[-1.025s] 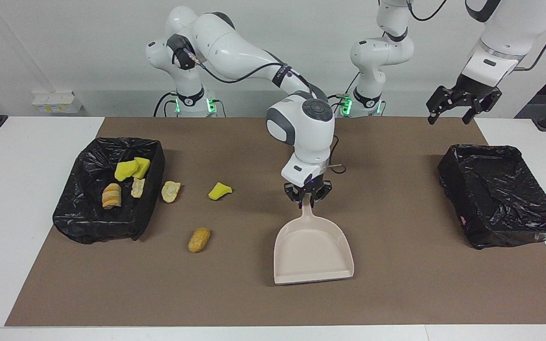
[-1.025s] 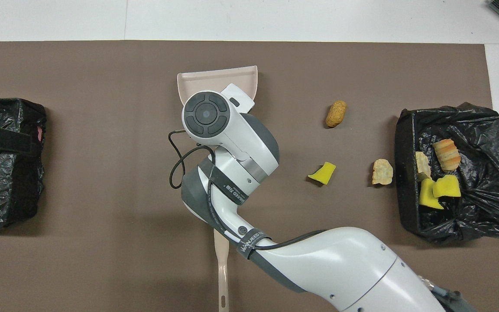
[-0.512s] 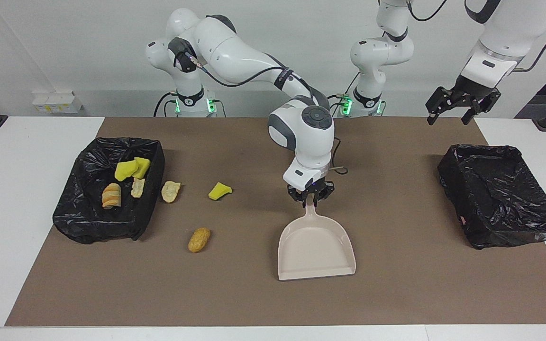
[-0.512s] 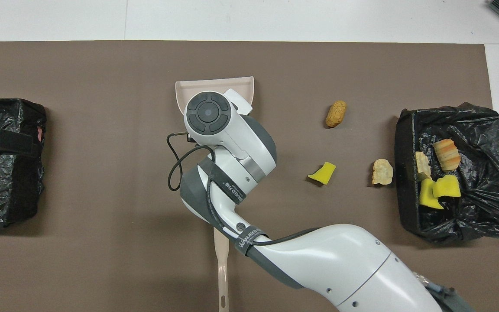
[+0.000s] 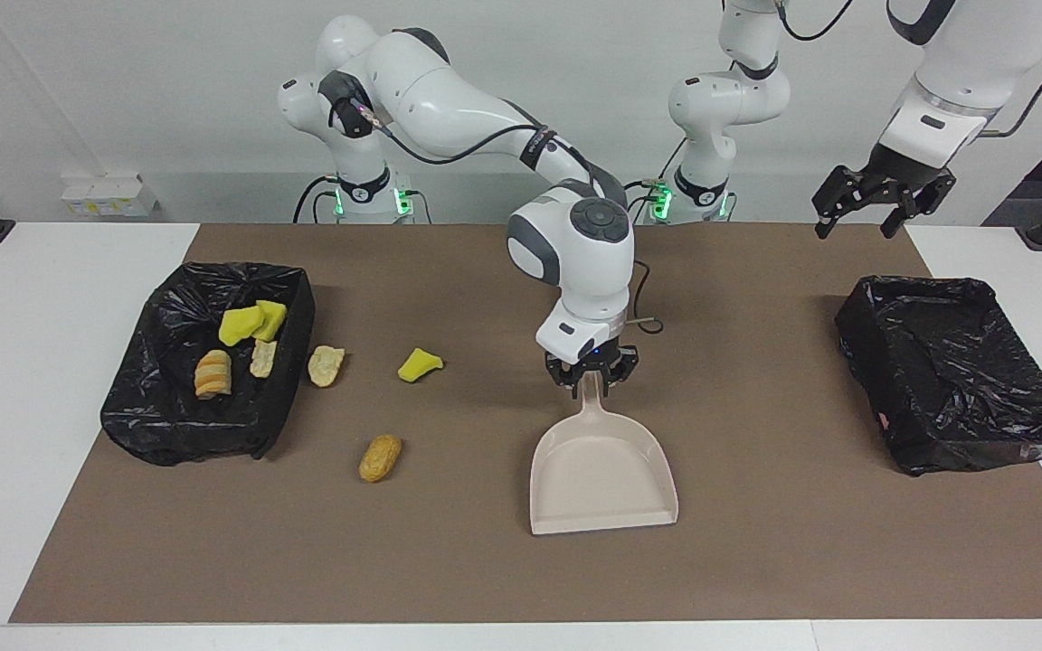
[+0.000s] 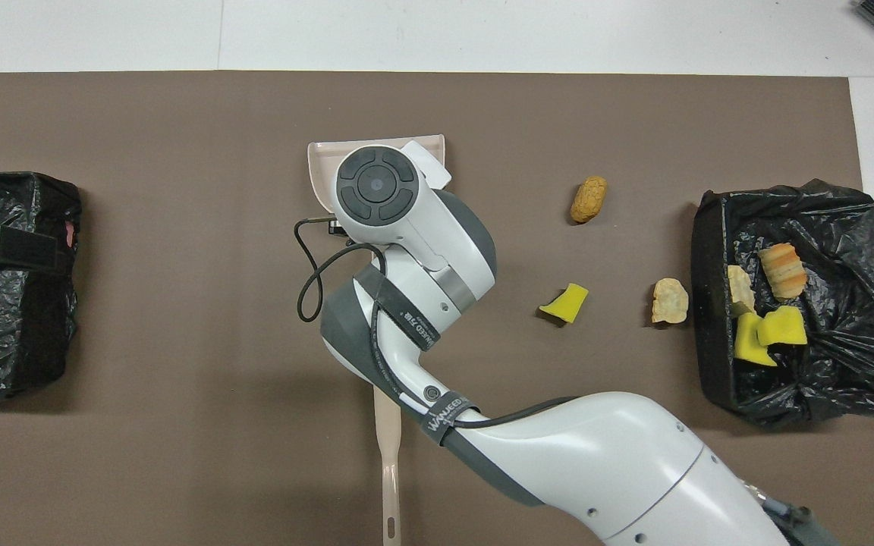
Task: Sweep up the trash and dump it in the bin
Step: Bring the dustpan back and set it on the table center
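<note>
Trash [image 5: 419,364] scraps: light, spongy, best swept. Right tool [image 5: 592,377] at dustpan [image 5: 601,475] handle, grip unclear; left tool [image 5: 883,197] wide, waiting over counter [image 5: 756,362].

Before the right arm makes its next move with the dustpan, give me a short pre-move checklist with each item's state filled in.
1. Dustpan flat on the mat, mouth facing away from the robots: ok.
2. Right gripper at the dustpan handle: ok; firm hold: cannot tell.
3. Trash all in the bin: not ok; three scraps on the mat: yellow chunk, beige piece, brown roll.
4. Dustpan empty: ok.
5. Left gripper open, waiting raised at its own end near the second bin: ok.
</note>
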Available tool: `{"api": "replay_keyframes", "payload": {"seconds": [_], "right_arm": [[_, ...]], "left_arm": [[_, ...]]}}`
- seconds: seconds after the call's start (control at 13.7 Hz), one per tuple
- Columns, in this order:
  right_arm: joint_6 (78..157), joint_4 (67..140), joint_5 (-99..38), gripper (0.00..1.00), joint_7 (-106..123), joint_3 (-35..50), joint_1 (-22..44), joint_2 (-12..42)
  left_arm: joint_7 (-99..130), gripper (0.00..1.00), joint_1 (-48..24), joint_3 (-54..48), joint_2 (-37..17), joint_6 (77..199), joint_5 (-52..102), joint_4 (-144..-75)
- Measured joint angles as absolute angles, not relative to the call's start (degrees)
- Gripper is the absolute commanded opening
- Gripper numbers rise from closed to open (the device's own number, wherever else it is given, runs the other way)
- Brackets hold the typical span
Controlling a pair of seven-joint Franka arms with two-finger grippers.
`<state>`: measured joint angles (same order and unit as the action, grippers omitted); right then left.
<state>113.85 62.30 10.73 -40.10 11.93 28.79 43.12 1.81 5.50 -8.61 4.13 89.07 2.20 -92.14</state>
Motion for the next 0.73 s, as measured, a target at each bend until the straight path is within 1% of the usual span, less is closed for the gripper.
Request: {"api": "replay_keyframes", "payload": {"seconds": [0.22,0.29,0.37,0.44,0.59,0.73], "right_arm": [[111.6,63.1,8.9,0.74,-40.2,11.9,28.2,38.1],[110.5,64.7,6.6,0.80,-40.2,11.9,27.7,35.2],[109.3,67.1,4.7,0.85,-40.3,11.9,27.4,32.0],[107.8,70.4,3.6,0.91,-40.6,12.0,27.4,28.7],[106.3,79.1,3.0,0.91,-43.4,12.3,28.2,21.7],[106.3,88.7,1.3,0.90,-45.3,12.5,30.6,15.4]], "left_arm": [[1.8,1.00,5.5,-8.6,4.1,89.1,2.2,-92.2],[1.8,1.00,5.5,-8.6,4.1,89.1,2.2,-92.3],[1.8,1.00,5.5,-8.6,4.1,89.1,2.2,-92.4],[1.8,1.00,5.5,-8.6,4.1,89.1,2.2,-92.5],[1.8,1.00,5.5,-8.6,4.1,89.1,2.2,-92.6],[1.8,1.00,5.5,-8.6,4.1,89.1,2.2,-92.7]]}}
